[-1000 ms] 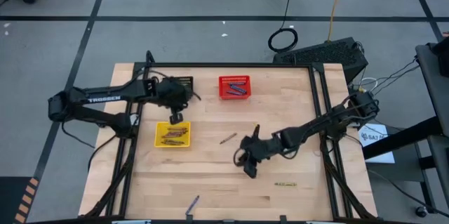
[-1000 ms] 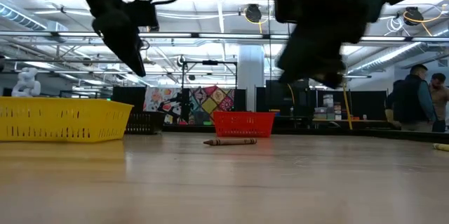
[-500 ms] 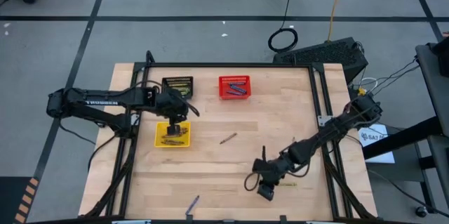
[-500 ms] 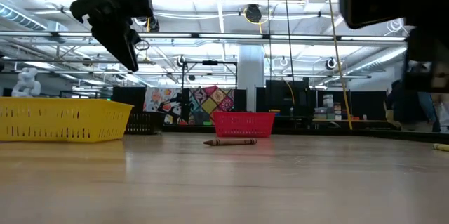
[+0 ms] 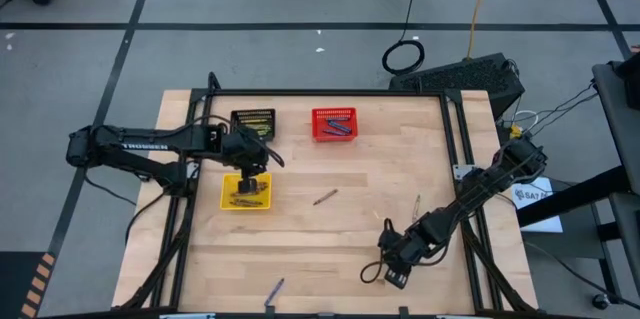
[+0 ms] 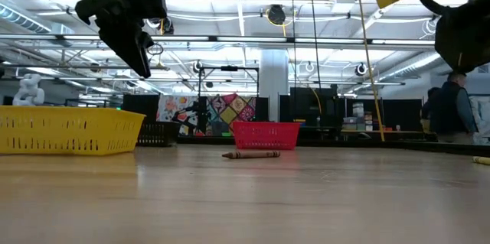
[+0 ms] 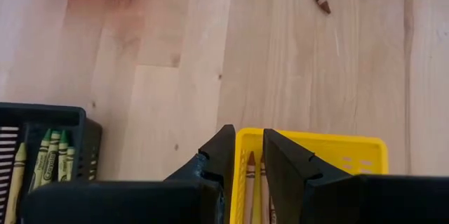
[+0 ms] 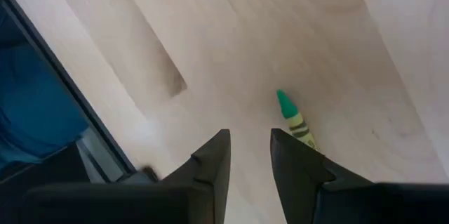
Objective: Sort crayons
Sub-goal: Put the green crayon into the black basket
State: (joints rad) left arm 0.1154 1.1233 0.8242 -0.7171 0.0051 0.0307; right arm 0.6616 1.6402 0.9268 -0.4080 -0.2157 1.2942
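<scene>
With jaws parted and empty, the right gripper (image 8: 249, 155) should be centred over the green crayon (image 8: 295, 119) before closing.

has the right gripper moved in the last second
Yes. In the high view the right gripper has moved away from the brown crayon mid-table, toward the table's near edge and right rail.

We note the right gripper (image 5: 397, 267) has travelled from mid-table to the near right edge, over a green crayon (image 8: 293, 118); the left gripper (image 5: 252, 167) shifted slightly over the yellow basket (image 5: 229, 200).
</scene>
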